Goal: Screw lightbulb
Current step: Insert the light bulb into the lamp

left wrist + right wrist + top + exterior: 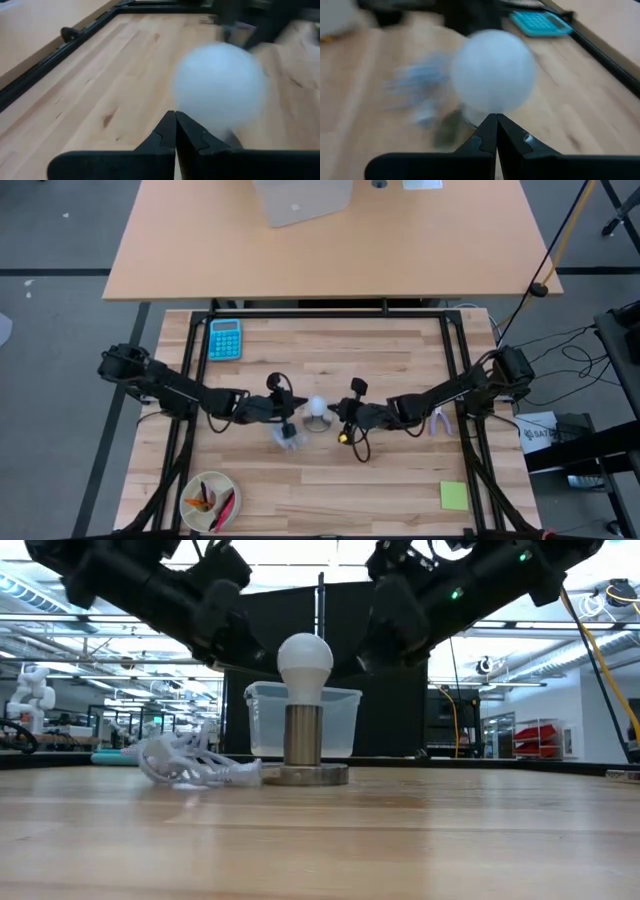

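Note:
The white lightbulb (304, 662) stands upright with its base in a silvery socket (303, 736) on a round metal disc (305, 776) at the table's middle. It also shows in the high view (317, 407). My left gripper (175, 115) is shut, level and just to the left of the globe (220, 85). My right gripper (496, 116) is shut, level and just to the right of the globe (492, 70). In the low view a small gap shows between each arm and the bulb.
A white coiled cable (190, 766) lies on the table left of the disc, under my left arm (288, 437). A teal calculator (224, 338) lies at the far left. A bowl of small items (208, 502) sits near left, and a green note (453, 496) near right.

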You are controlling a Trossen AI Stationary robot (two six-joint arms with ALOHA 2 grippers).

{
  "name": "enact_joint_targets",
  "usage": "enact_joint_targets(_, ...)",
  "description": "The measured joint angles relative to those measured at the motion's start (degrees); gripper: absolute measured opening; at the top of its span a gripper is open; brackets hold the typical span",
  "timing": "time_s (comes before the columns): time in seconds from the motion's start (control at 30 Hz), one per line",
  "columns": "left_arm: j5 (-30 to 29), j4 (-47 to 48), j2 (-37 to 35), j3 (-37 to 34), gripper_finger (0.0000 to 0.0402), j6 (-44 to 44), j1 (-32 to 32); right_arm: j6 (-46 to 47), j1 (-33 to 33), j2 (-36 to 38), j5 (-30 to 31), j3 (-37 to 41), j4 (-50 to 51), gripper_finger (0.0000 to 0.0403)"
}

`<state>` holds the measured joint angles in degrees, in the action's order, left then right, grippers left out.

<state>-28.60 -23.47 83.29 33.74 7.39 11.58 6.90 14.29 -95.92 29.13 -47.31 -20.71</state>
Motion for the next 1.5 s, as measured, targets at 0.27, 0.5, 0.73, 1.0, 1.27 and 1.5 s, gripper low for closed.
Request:
enact_joint_targets(0.27,2.2,-0.4,0.8,0.1,0.0,1.3,-3.5,0.2,2.3,0.0,0.5,-0.1,-0.2,0.0)
enact_joint_targets(0.5,1.8,-2.2,-1.8,0.1,0.0,-1.5,-2.1,0.5,4.9,0.0,2.2,-0.1,5.0,0.0)
enact_joint_targets(0.73,-0.9,-0.7,-10.6,0.1,0.0,-6.5,3.5,-1.4,7.3,0.0,5.4,-0.1,4.9,0.0)
enact_joint_targets(1.0,-11.8,10.9,-24.0,0.1,0.0,-11.1,12.1,-9.4,9.2,1.9,5.4,0.0,1.3,0.0)
enact_joint_targets(1.27,-17.5,19.6,-31.4,0.1,0.0,-11.2,18.4,-15.7,9.4,12.6,5.6,8.1,-8.3,0.0)
enact_joint_targets(1.5,-17.2,19.9,-32.1,-1.8,0.0,-11.2,19.7,-19.3,9.4,25.6,5.6,21.6,-19.0,0.0)
